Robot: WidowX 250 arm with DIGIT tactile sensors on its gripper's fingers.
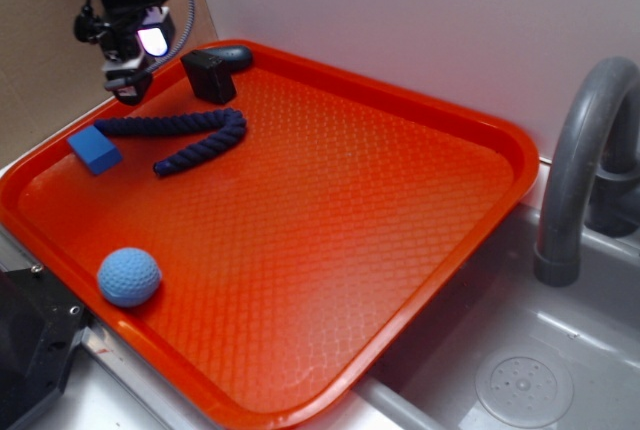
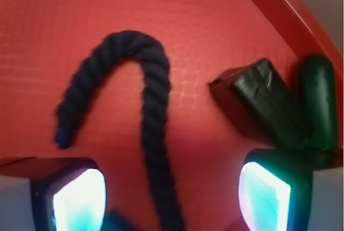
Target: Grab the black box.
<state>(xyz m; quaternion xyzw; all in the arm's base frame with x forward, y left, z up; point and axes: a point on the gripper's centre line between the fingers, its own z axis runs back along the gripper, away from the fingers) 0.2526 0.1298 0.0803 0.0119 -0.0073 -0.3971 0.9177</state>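
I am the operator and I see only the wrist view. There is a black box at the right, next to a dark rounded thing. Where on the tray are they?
Observer: The black box sits in the far corner of the orange tray, with the dark rounded object between it and the rim.
Operator: What else lies on the tray?
Observer: Besides the rope, a blue block lies near the left rim and a blue ball near the front.
Operator: Is the gripper over the box?
Observer: No. The gripper hangs open beside it, over the tray.
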